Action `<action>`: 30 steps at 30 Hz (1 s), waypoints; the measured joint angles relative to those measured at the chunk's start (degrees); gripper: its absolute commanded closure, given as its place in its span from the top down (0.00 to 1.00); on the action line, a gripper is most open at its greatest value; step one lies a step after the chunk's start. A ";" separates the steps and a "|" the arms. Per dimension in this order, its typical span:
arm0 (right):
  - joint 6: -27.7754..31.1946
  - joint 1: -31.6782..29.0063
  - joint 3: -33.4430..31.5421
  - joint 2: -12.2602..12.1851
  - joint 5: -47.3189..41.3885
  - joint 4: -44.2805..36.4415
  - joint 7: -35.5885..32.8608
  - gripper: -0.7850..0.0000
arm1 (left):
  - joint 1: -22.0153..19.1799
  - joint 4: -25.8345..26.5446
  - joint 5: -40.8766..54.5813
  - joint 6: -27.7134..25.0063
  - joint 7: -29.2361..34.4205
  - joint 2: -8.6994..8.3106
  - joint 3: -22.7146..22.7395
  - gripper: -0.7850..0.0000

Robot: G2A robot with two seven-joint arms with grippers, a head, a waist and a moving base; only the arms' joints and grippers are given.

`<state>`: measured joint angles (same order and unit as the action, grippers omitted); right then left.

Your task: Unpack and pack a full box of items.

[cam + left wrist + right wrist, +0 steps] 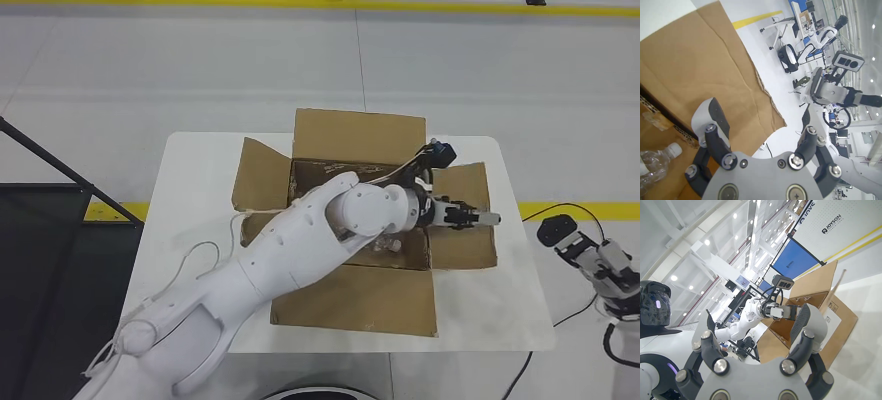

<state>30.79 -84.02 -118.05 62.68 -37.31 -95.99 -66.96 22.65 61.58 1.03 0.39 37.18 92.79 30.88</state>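
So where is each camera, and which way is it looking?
Top: above the arms, looking down at the table and open box; the left claw hangs over it.
Left wrist: behind that open claw, facing a box flap and a bottle.
Right wrist: behind the open right claw, facing the box's side.
Shared: every view has the box; top and right wrist both see the left claw.

Jaws apart, empty, on both: left arm (300, 250) stretched forward, right arm (600, 262) out wide.
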 measured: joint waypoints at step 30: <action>-13.16 6.30 2.86 -2.59 11.32 -11.90 3.61 1.00 | 20.02 36.34 -16.72 6.92 7.55 -8.01 27.00 1.00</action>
<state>17.63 -77.72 -115.18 60.09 -26.00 -107.89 -63.35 42.67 97.93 -15.69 7.31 44.72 84.78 57.88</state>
